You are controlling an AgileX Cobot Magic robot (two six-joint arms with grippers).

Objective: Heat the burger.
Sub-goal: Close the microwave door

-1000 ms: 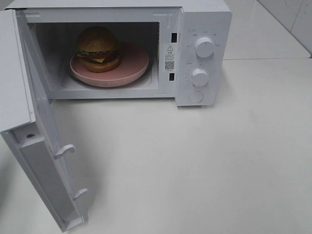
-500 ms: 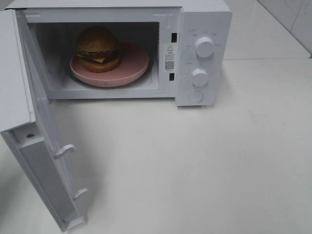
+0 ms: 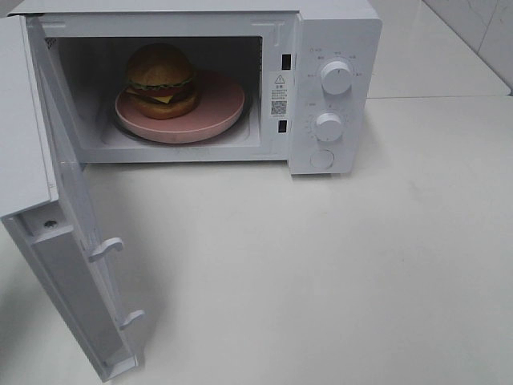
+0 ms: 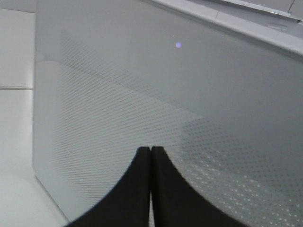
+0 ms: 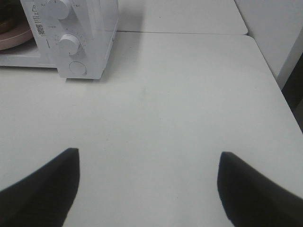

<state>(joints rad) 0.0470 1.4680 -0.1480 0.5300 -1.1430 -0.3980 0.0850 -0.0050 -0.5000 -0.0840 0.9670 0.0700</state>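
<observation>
A white microwave [image 3: 333,32] stands far left on the table [image 3: 361,265], its door [image 3: 70,249] open toward the near left. Inside sits a pink plate [image 3: 222,103]. Its right panel carries an upper knob [image 3: 335,77] and a lower knob [image 3: 329,127].

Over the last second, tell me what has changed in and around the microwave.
Nothing visibly changed. The burger is where it was on the pink plate inside the microwave, and the door stands open at the same angle. Nothing was taken hold of or let go.
</observation>
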